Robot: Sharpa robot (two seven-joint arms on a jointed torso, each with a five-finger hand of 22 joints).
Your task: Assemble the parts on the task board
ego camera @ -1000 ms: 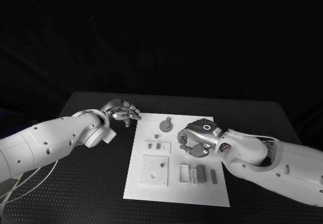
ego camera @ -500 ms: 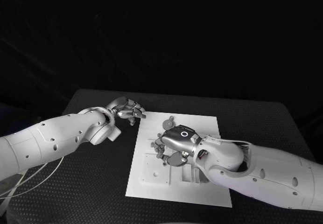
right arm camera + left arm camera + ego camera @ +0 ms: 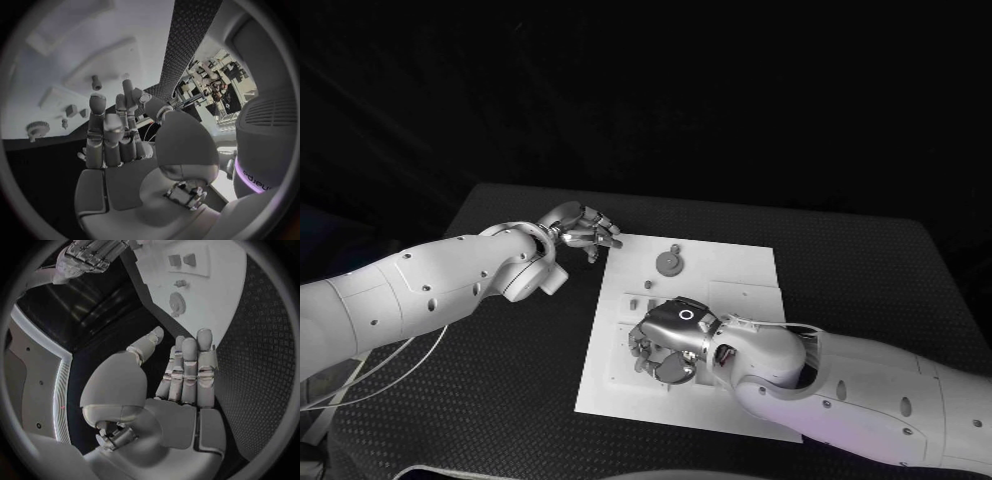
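Flat white rectangular task board (image 3: 733,275) lies mid-frame on the black textured worktop (image 3: 877,260). Right silver hand (image 3: 664,343) hovers low over the board's lower left portion, fingers curled in toward the thumb, most likely holding a small part. Left silver hand (image 3: 583,231) sits at the board's upper left corner, fingers straight and close together, thumb apart, empty. Small round grey gear-like part (image 3: 671,262) lies on the board's upper area, between the hands; smaller grey parts (image 3: 181,260) rest further along the board
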